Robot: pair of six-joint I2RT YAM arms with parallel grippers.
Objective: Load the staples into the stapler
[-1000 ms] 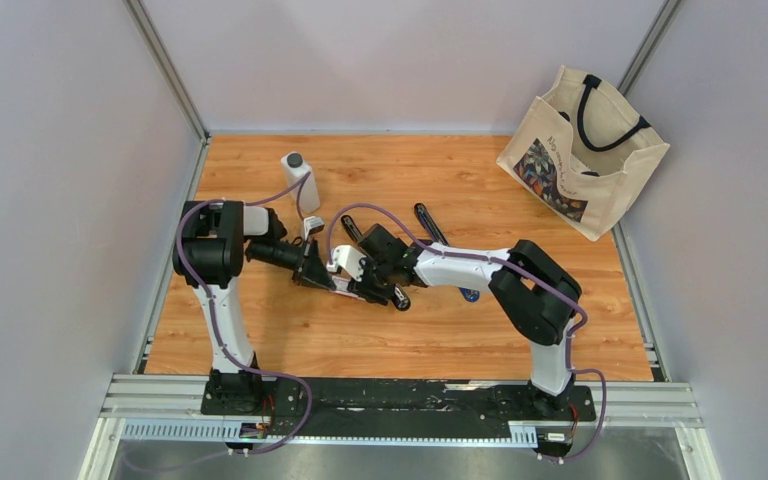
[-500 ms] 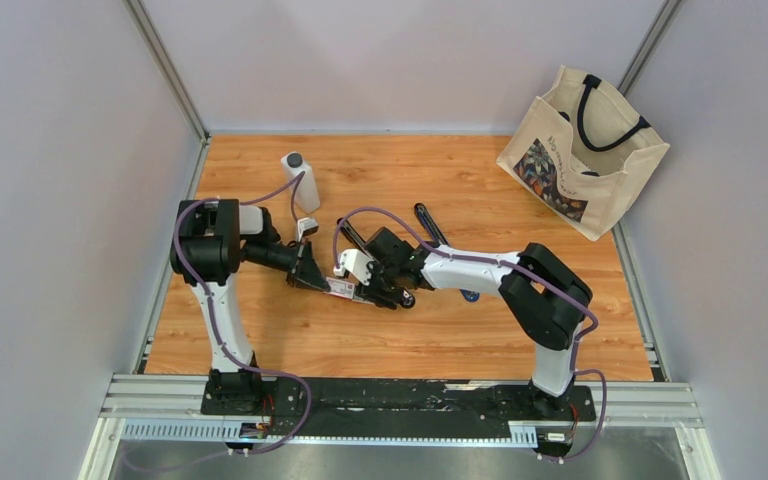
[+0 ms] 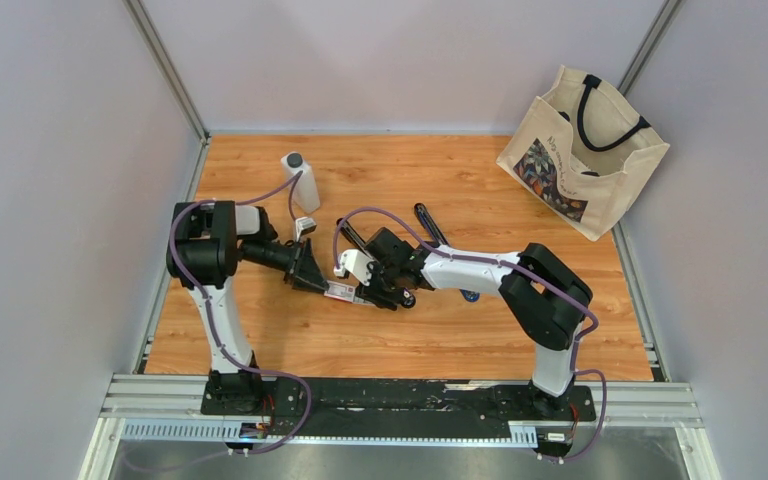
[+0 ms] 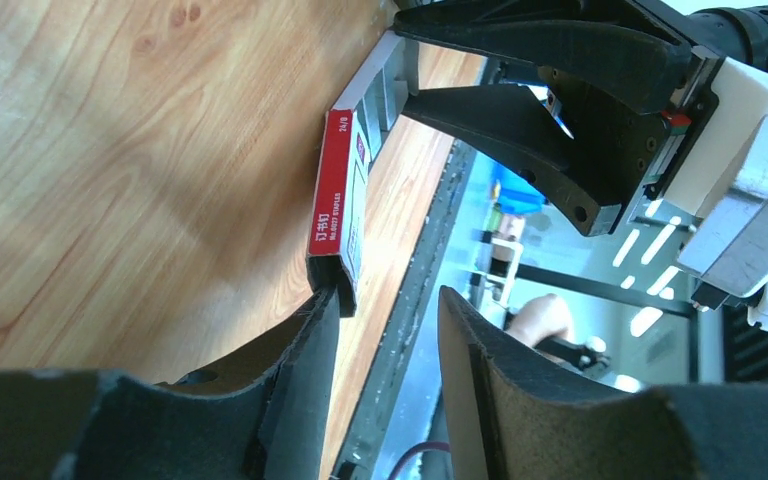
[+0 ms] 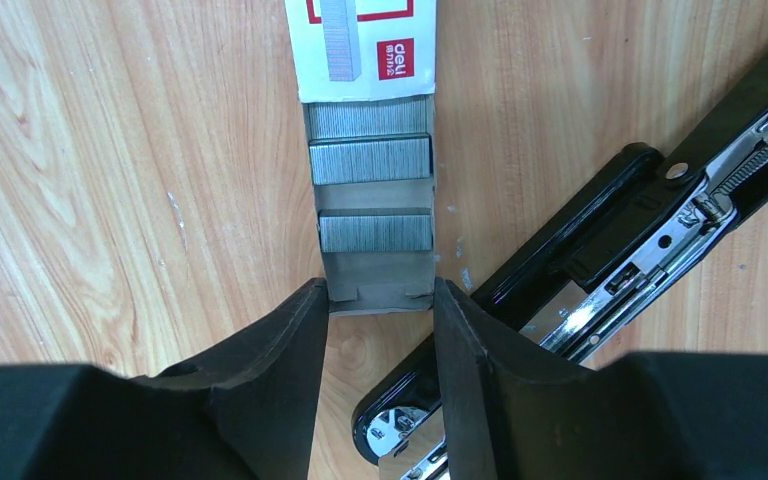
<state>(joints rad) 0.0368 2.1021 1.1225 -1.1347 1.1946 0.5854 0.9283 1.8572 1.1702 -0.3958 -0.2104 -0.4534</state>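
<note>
Pale grey walls with metal corner posts are set around a wooden table (image 3: pixel 480 330). A beige canvas tote bag with black handles and a printed picture (image 3: pixel 580 165) is stood at the table's far right corner. The white-and-black left arm (image 3: pixel 205 250) and right arm (image 3: pixel 535 290) are stretched toward the middle of the table, where they are met tip to tip.

A black stapler (image 5: pixel 580 240) is laid opened out, its metal magazine exposed, just beside the right arm's fingers. A white cylindrical bottle with a grey cap (image 3: pixel 301 180) is stood upright near the left arm, on its far side.

A small flat white-and-red cardboard staple box (image 3: pixel 343 291) is laid flat on the table between the two arms. Its grey inner tray (image 5: pixel 375 255) is drawn partway out of the sleeve toward the right arm. The right pincer (image 5: pixel 377 290) is clenched on the tray's end, one finger pressed to each side. The left pincer (image 4: pixel 390 305) is released: its jaws are parted wider than the box is thick, with one fingertip set against the sleeve's end. Blocks of metal staples (image 5: pixel 370 160) are seen lying crosswise in the tray.
</note>
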